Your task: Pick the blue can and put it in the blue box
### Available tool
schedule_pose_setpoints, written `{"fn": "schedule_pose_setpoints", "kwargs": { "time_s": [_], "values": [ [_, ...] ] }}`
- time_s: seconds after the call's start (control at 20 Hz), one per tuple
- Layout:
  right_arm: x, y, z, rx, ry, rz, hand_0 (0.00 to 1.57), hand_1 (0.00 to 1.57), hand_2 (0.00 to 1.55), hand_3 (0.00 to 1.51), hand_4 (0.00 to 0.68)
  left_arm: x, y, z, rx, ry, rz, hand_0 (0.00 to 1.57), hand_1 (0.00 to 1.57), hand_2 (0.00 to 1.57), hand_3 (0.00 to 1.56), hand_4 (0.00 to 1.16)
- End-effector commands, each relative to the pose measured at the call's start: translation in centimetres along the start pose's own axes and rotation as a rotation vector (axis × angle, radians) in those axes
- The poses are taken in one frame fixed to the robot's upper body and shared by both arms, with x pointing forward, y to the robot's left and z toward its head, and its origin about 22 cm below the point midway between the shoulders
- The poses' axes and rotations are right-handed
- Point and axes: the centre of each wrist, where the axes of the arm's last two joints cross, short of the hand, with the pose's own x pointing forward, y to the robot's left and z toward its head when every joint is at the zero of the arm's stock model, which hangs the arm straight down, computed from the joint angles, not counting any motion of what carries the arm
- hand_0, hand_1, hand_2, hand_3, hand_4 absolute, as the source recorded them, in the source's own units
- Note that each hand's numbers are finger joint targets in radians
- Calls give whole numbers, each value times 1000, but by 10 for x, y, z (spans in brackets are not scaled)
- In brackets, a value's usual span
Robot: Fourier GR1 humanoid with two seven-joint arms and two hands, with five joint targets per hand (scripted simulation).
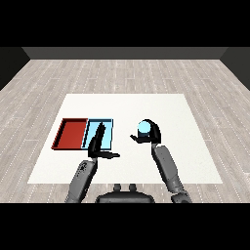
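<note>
While the right robot hand (152, 134) is raised over the white surface (161, 107), its fingers and thumb curl round the blue can (144, 128), which shows as a pale blue round top between them. The can is held off the surface, to the right of both trays and apart from them. The grey right forearm (167, 167) runs from the near right edge of the surface up to that robot hand.

The light blue tray (108, 133) lies left of the centre of the surface, with the red tray (71, 133) touching it on its left side, the two set side by side. Both trays are shallow and rectangular, their long sides running from near to far.

The left robot hand (97, 145) sits at the near edge of the light blue tray, its fingers straight and pointing far, reaching over the tray's middle. Its thumb sticks out to the right, over bare surface just near the tray's near right corner. It holds nothing. Whether the fingers touch the tray's floor cannot be told from this view. The left forearm (82, 178) comes in from the near left.

A wooden floor (122, 73) of pale planks surrounds the surface on all sides.
</note>
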Motion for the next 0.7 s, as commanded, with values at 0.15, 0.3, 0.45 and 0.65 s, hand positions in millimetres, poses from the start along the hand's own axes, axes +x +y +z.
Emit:
{"fn": "schedule_pose_setpoints", "kwargs": {
  "time_s": [0.15,0.3,0.45,0.65],
  "values": [
    [9,20,-25,50,-33,1,1435,1435,1469,1387,568,3,-29,-13,-52,9,36,0,0,0,0,0],
    [5,40,1,49,-36,4,1443,1443,1468,1389,566,1,-38,-26,-64,-9,-7,0,0,0,0,0],
    [10,29,-18,73,-44,-48,1458,1458,1468,1379,551,-18,-49,-15,-70,33,23,0,0,0,0,0],
    [8,35,-13,65,-19,-53,1443,1443,1463,1371,554,-27,-38,-41,-82,61,-3,0,0,0,0,0]
  ]
}}
